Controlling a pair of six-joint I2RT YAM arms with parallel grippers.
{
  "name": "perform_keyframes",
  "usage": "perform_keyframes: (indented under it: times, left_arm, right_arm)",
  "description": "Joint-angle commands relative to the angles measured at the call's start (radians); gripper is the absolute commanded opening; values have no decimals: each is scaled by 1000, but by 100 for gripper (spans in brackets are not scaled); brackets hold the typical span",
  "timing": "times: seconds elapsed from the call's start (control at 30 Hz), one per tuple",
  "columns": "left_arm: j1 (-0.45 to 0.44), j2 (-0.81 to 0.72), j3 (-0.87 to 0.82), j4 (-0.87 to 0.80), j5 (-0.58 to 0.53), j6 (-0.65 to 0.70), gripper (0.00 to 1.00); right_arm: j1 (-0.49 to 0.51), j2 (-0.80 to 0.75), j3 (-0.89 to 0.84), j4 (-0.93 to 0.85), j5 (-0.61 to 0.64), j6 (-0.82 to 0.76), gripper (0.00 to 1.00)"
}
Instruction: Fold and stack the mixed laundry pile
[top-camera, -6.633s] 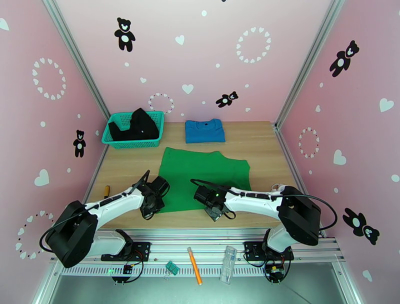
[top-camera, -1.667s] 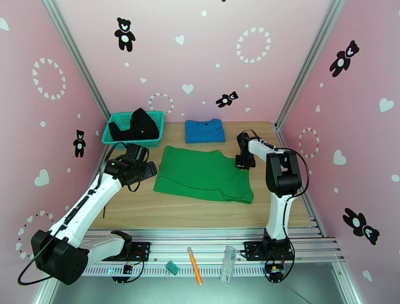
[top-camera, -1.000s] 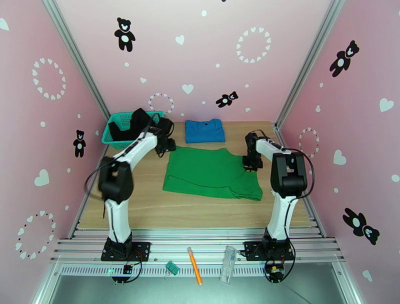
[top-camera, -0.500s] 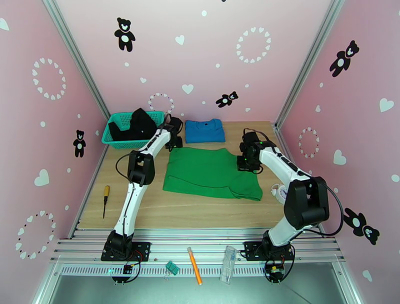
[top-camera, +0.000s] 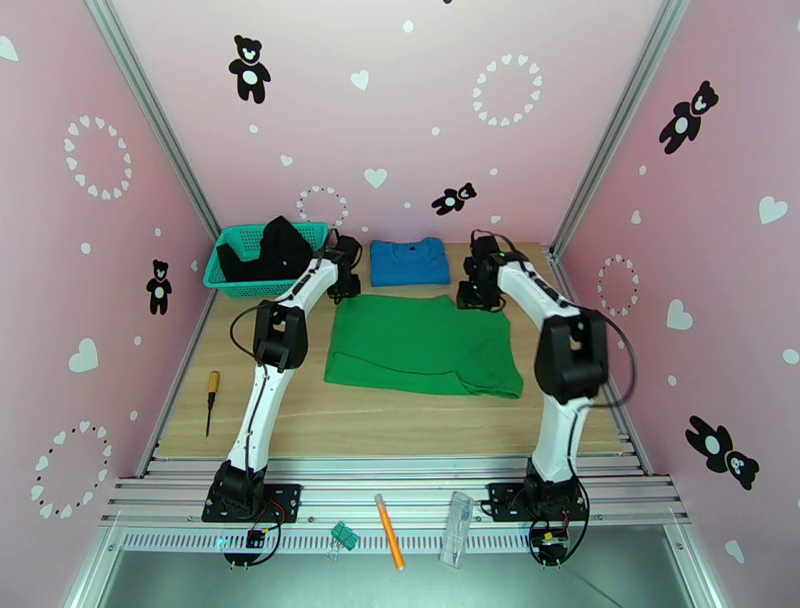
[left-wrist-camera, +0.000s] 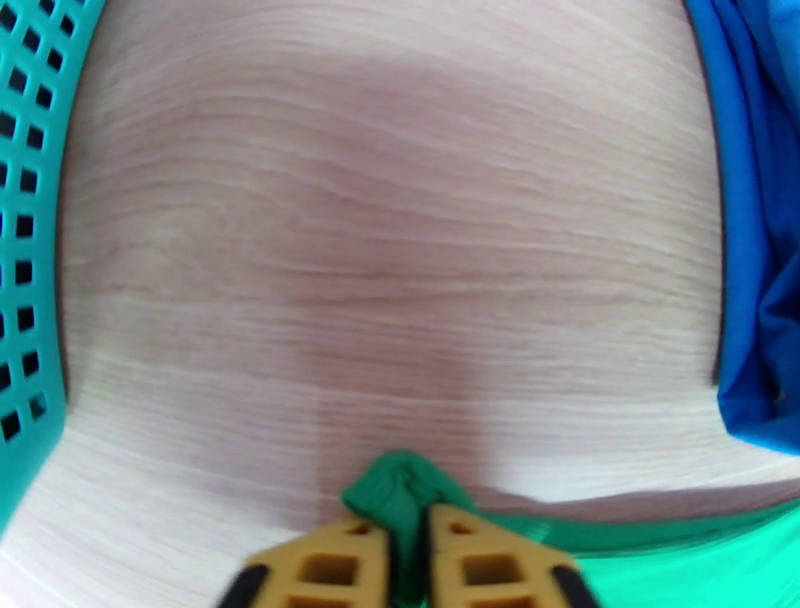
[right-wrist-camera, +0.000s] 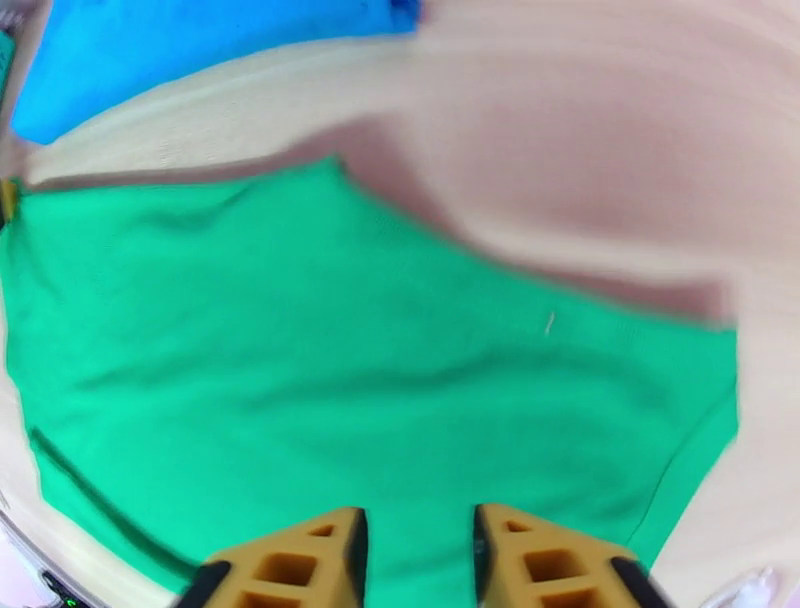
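Observation:
The bright green garment (top-camera: 420, 345) lies flat mid-table. My left gripper (top-camera: 346, 288) sits at its far left corner; in the left wrist view the yellow fingers (left-wrist-camera: 330, 565) are shut on a pinched fold of green cloth (left-wrist-camera: 400, 492). At the far right corner is my right gripper (top-camera: 476, 296). In the right wrist view it (right-wrist-camera: 415, 555) stands open above the green garment (right-wrist-camera: 350, 350), nothing between its fingers. The blue shirt (top-camera: 408, 261) lies folded at the far edge. The black garment (top-camera: 275, 248) hangs in the basket.
The teal mesh basket (top-camera: 235, 282) stands at the far left, close to my left gripper, its wall (left-wrist-camera: 25, 200) beside the fingers. A screwdriver (top-camera: 212, 386) lies near the table's left edge. An orange pen (top-camera: 389, 545) and small items rest on the front rail.
My left gripper has shut on the green garment's far left corner. My right gripper has opened and moved left and farther back to the far right corner.

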Motion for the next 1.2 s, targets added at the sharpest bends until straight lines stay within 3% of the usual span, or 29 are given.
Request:
perform_keyframes:
  times: [0.0, 0.17, 0.37, 0.73, 0.9, 1.07, 1.17]
  left_arm:
    - [-7, 26, -43, 23, 64, 7, 5]
    - [-7, 25, -55, 31, 76, 6, 0]
    - [-7, 16, -67, 34, 69, 9, 0]
    - [-7, 14, -77, 35, 59, 14, 0]
    - [-7, 10, -76, 37, 58, 15, 0]
    - [-7, -12, -93, 51, 55, 5, 0]
    - [-7, -53, -133, 84, 63, -7, 0]
  right_arm:
    - [4, 136, 144, -29, -8, -40, 44]
    - [5, 277, 301, 16, -127, -12, 45]
    - [8, 343, 357, 51, -188, 38, 46]
    - [12, 438, 434, -4, -168, 76, 42]
    - [12, 442, 426, -27, -175, 72, 28]
    - [13, 408, 396, -18, -178, 70, 0]
    - [13, 374, 383, -11, -166, 72, 0]
